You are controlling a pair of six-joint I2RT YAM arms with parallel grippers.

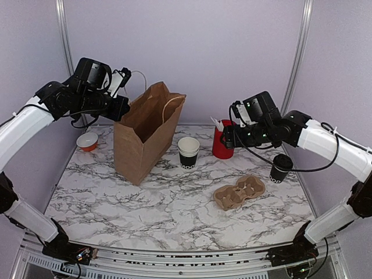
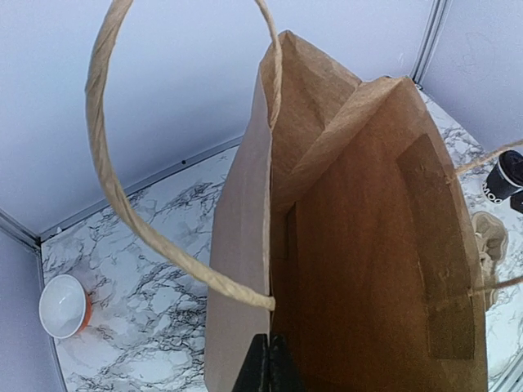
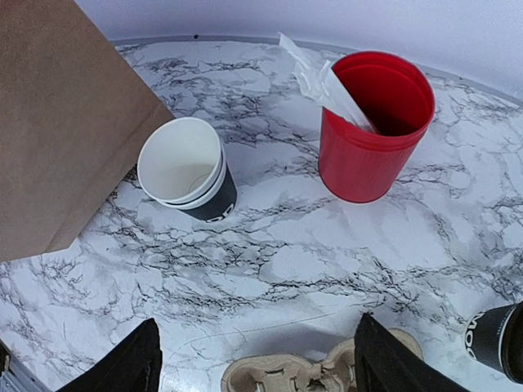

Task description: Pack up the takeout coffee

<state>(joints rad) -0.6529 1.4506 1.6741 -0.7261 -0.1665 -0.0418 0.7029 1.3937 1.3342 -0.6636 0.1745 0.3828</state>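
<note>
Starting at the far left, a small orange bowl [image 1: 87,141] sits on the marble table [image 1: 145,203], close to the back wall. Up and to its right, the left hand [image 2: 268,369] is clenched on the top rim of a brown paper bag [image 1: 142,136] — the bag stands open, one twine handle [image 2: 106,163] looping up past the wrist camera. Right of the bag stands a stack of lidless black cups [image 1: 188,152] with white rims, then a red cup [image 1: 222,145] holding wrapped utensils. The right hand [image 3: 257,322] hovers above the table near the red cup, its fingers spread wide and grasping nothing. Nearer the arms lies a brown pulp cup carrier [image 1: 238,193]. The takeout coffee [image 1: 281,168] — black, lidded — stands upright on the table just right of the carrier, apart from both hands.
</note>
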